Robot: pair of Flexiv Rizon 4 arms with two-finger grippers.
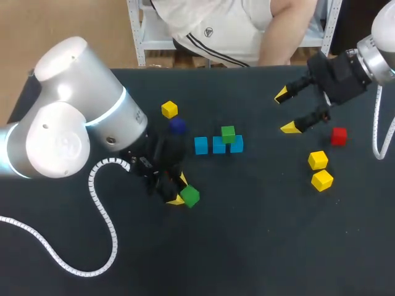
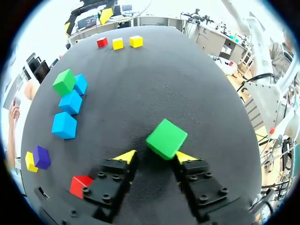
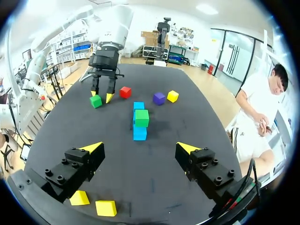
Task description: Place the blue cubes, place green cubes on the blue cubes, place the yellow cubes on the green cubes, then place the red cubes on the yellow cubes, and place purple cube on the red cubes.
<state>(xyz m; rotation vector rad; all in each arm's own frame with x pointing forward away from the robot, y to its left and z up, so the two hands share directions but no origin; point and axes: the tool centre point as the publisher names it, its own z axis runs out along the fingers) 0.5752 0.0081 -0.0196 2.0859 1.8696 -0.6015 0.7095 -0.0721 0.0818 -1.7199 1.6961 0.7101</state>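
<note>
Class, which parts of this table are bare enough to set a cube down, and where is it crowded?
Bare: the wide stretch between the blue cubes and the yellow pair, and the table on its near side. Crowded: around the left hand, with the loose green cube and purple cube close by.

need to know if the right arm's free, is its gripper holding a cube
No, the right gripper stands wide open, with no cube inside it.

— Middle lot?
— Three blue cubes (image 1: 201, 145) in a row, one green cube (image 1: 228, 134) stacked on top.
— Right side?
— One red cube (image 1: 338, 136), two yellow cubes (image 1: 318, 160), near the right gripper (image 1: 289, 111), fingers spread wide.
</note>
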